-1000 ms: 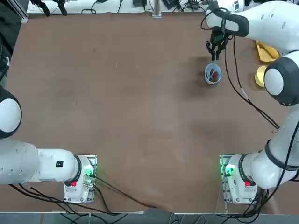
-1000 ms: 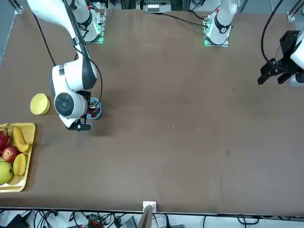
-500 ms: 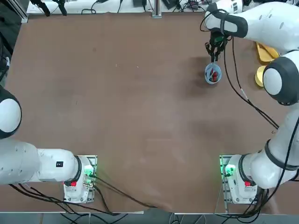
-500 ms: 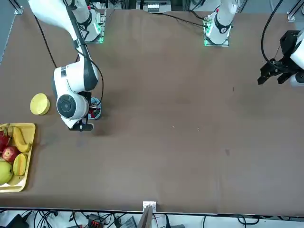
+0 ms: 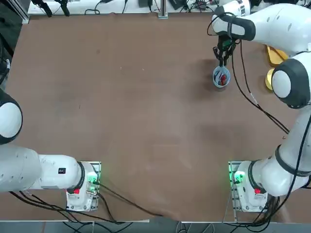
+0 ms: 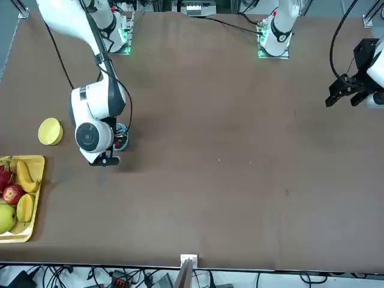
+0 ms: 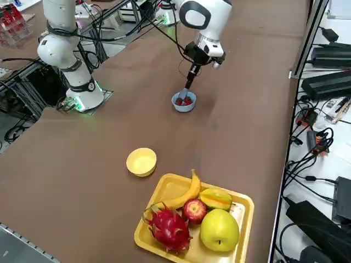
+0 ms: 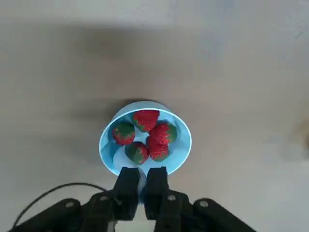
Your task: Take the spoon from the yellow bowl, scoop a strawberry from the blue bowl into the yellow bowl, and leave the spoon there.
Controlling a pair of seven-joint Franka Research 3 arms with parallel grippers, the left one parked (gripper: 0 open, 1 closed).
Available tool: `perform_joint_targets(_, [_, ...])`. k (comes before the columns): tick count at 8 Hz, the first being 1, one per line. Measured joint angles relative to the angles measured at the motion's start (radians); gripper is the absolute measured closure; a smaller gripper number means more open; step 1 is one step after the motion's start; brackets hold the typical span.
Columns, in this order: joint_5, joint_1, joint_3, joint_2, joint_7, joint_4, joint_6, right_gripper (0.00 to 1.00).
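spoon [image 7: 185, 93] now dips into blue bowl [image 7: 184, 102], pincer [image 7: 193, 71] clamped.

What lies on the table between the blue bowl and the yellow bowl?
Nothing: in the right side view only bare brown table separates the blue bowl of strawberries from the yellow bowl. The fruit tray sits beyond the yellow bowl.

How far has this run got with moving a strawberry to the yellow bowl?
Done: the spoon is out of the yellow bowl, which sits empty. In hand: the right gripper holds the spoon, fingers shut on it, its tip dipping into the blue bowl among the strawberries. Left: lift one out, carry it to the yellow bowl, tip it in and leave the spoon there.
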Motion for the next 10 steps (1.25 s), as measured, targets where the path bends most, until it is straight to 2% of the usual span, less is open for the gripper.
perform_joint_targets(7, [-0.125,0.078,0.001,0.041,0.052,0.025,-0.01,0.89])
perform_joint_targets(10, [-0.196,0.131,0.003,0.079,0.08,0.067,-0.081,0.89])
